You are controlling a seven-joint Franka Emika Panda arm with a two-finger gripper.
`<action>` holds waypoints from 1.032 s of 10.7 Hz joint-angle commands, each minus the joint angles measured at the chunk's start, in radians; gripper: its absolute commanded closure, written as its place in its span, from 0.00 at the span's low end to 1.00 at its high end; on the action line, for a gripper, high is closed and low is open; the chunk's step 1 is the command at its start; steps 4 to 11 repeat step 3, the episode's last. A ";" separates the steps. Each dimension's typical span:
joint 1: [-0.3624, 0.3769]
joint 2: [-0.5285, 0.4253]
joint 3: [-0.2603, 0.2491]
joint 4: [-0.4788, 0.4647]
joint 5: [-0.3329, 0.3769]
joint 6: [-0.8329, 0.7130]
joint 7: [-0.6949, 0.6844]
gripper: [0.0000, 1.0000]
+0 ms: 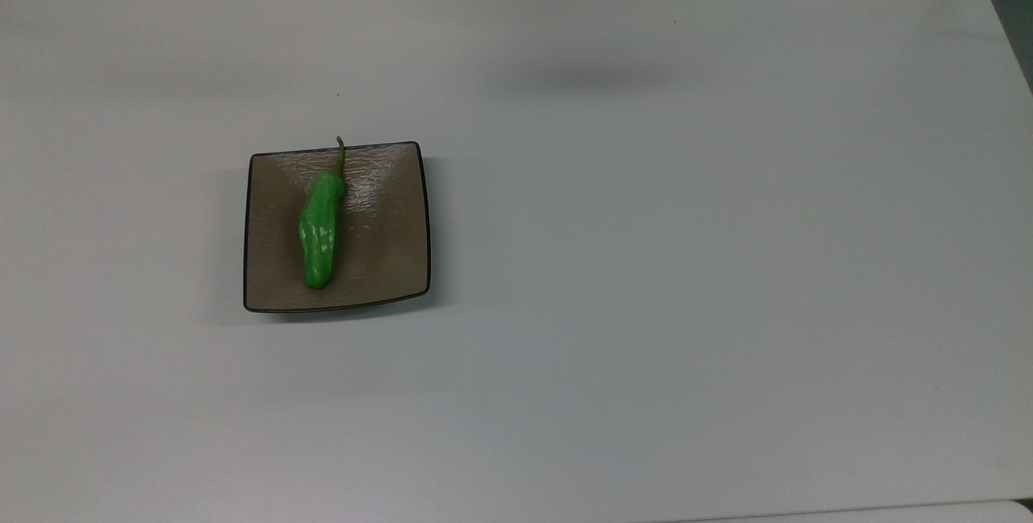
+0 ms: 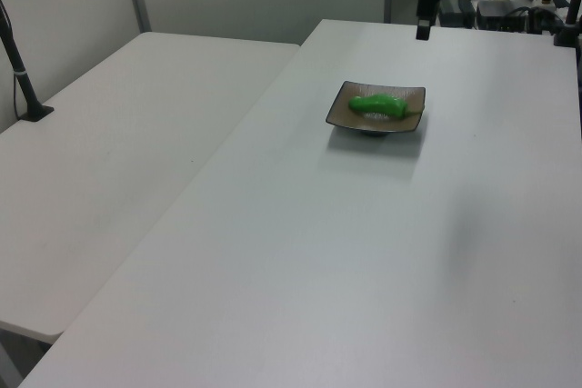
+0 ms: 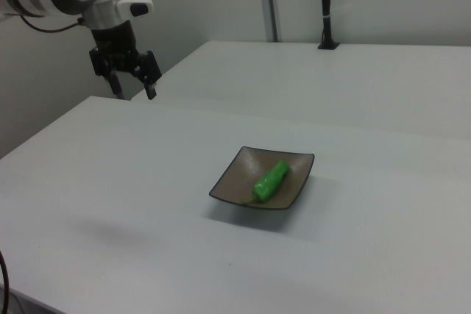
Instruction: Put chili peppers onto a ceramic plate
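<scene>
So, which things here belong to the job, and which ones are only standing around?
Belong to the job:
- chili pepper, lying on the plate
- ceramic plate
- gripper, open, raised away from the plate

Only standing around:
- black post on the neighbouring table
- white table

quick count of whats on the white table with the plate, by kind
chili peppers: 1, green, lying on the plate
ceramic plate: 1, square, brown with a black rim
total: 2
The gripper hangs open above the table's far edge in the right view and holds nothing.
</scene>
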 commanded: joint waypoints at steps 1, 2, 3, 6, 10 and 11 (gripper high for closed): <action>0.018 -0.007 -0.022 -0.026 0.015 0.063 -0.009 0.00; 0.018 -0.004 -0.022 -0.026 0.015 0.063 -0.005 0.00; 0.018 -0.002 -0.022 -0.024 0.015 0.063 -0.005 0.00; 0.018 -0.002 -0.022 -0.024 0.015 0.063 -0.005 0.00; 0.018 -0.002 -0.022 -0.024 0.015 0.063 -0.005 0.00; 0.018 -0.002 -0.022 -0.024 0.015 0.063 -0.005 0.00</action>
